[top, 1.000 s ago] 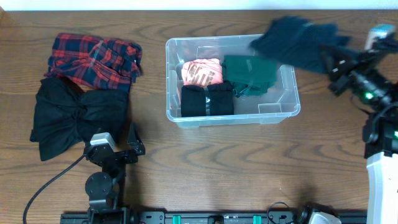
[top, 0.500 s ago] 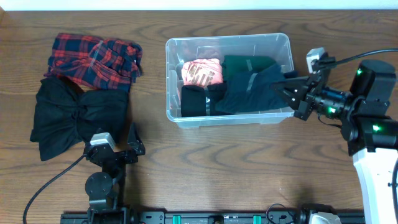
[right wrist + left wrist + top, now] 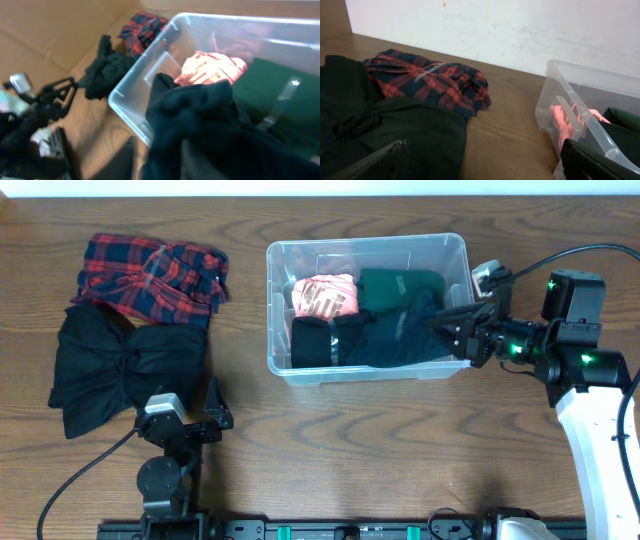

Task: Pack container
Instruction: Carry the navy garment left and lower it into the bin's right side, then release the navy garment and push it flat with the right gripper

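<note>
- Two grippers are over the wooden bench (image 3: 380, 440). The left gripper (image 3: 212, 416) is nearest, resting by the near edge left of centre with its fingers spread apart and holding nothing.
- Right of it, a broad band of bare wood runs along the near edge, between that edge and the container.
- Beyond the left gripper, toward the left edge, lies a bunched black garment (image 3: 120, 370). A gap of bare wood separates it from the container.
- The container (image 3: 370, 370), of clear plastic, sits slightly right of centre and closer to the far edge. Its long walls run parallel to that edge.
- The right gripper (image 3: 455, 332) comes in over the container's right wall with its fingers opening on a dark navy garment (image 3: 395, 340). The garment drapes across the near-right part of the interior.
- A black folded piece (image 3: 312, 342) also lies inside, in the near-left corner. A pink garment (image 3: 325, 297) is behind it and a green garment (image 3: 400, 285) lies along the far wall.
- Only a narrow strip of wood lies between the far rim and the far edge.
- A red plaid shirt (image 3: 150, 275) is crumpled near the far-left corner, touching the black garment's far side.
</note>
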